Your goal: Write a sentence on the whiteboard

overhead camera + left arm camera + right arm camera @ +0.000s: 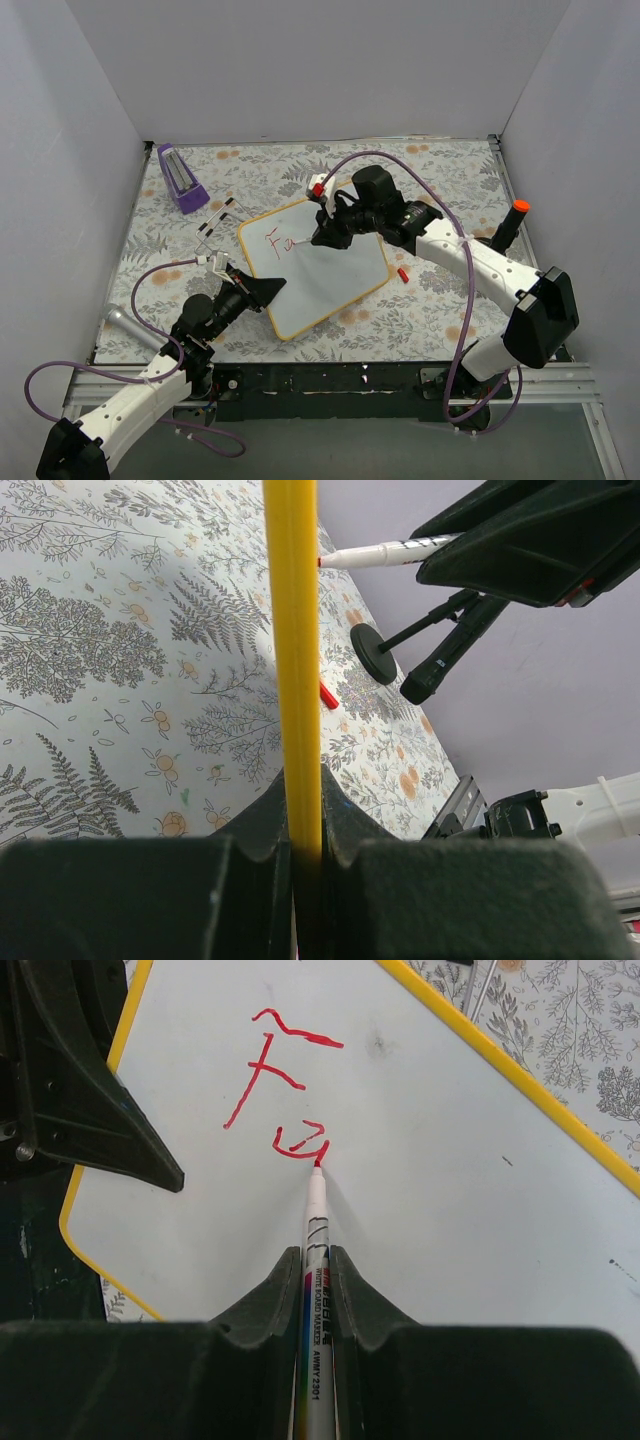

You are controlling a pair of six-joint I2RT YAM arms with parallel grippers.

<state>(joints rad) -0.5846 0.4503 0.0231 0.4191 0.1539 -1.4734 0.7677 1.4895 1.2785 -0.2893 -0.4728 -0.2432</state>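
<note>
The whiteboard lies tilted on the floral table, with a yellow frame. Red letters "Fa", the start of the sentence, sit near its far-left corner. My right gripper is shut on a white marker. The marker's red tip touches the board at the end of the second letter. My left gripper is shut on the board's near-left frame edge. In the left wrist view the yellow edge runs straight up between the fingers. The right wrist view shows the left gripper as a dark shape on the board's edge.
A purple block stands at the back left, with black clips near it. A red cap lies by the board's right edge. A black stand with an orange top is at the right. A grey cylinder lies at the near left.
</note>
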